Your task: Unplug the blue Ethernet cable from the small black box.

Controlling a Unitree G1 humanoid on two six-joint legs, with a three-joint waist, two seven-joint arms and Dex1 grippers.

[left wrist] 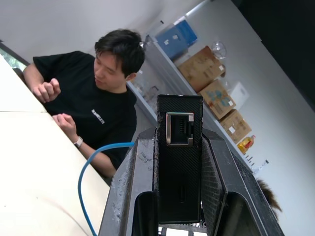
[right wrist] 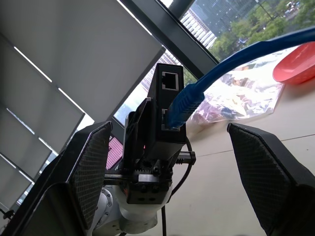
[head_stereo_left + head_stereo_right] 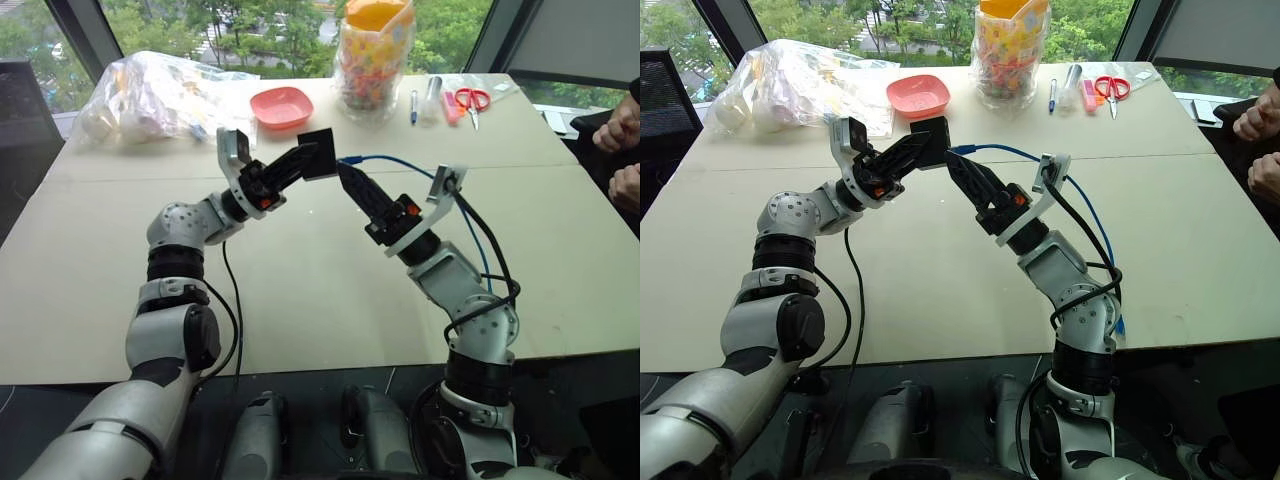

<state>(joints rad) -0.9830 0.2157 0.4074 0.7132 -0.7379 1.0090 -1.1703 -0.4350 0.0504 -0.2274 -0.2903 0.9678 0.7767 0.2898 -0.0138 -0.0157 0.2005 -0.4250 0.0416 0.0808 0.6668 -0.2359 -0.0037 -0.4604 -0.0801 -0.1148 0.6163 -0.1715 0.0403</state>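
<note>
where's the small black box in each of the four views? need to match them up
Left eye: small black box top centre, in the left gripper.
Right eye: box upper centre-left, same grip.
Left wrist: box centre, end-on, empty port facing the camera.
Right wrist: box centre, between the open right gripper's fingers.
Shared landmark: blue Ethernet cable, at the box.
</note>
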